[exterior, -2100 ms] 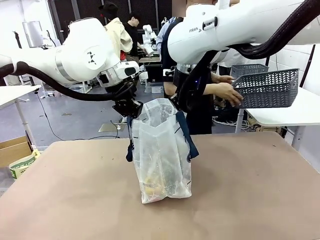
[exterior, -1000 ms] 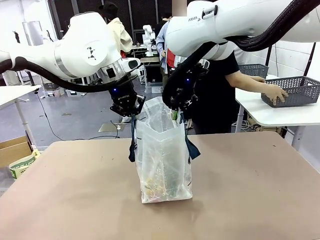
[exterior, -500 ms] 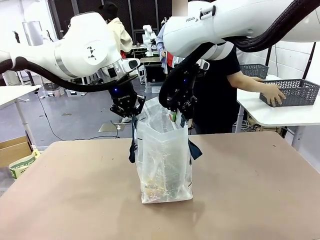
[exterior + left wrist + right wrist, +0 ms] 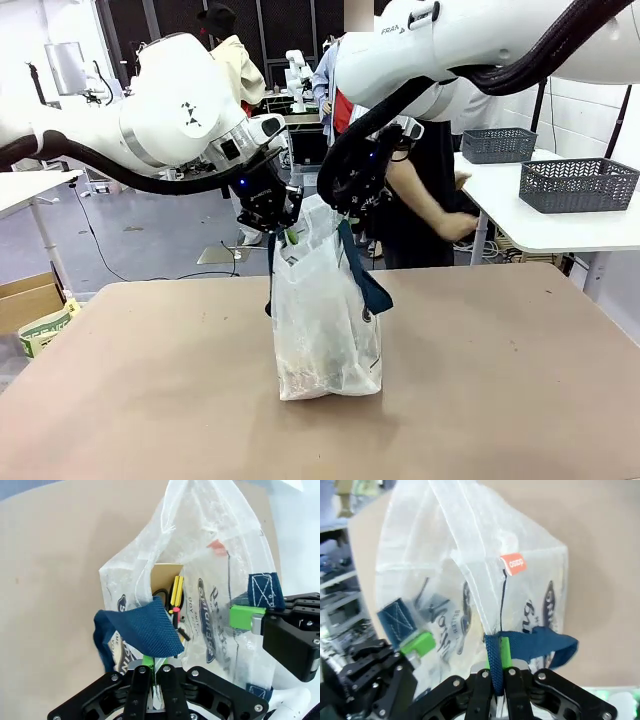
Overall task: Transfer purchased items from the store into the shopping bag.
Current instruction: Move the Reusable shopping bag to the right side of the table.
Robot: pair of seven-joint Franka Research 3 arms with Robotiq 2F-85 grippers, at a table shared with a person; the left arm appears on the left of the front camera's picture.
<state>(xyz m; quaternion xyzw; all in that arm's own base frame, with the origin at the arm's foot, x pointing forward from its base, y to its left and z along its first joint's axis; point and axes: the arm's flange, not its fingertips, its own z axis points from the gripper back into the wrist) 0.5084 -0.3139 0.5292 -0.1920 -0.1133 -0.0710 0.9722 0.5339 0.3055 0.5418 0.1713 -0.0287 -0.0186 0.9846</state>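
Clenched on opposite top edges of translucent whitish plastic shopping bag (image 4: 325,320): left gripper (image 4: 278,228), right gripper (image 4: 347,215); upright on brown table (image 4: 500,380), thin yellow stick-like items inside; probably finishing; next needs level, joint lifting.

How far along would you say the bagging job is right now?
Done: stick-like items and a tan box already lie inside the shopping bag, which stands on the table. In hand: the left hand and right hand are each shut on the shopping bag's top, at its navy straps. Left: probably just lifting or handing the bag over; a grey basket sits on the side table, contents hidden.
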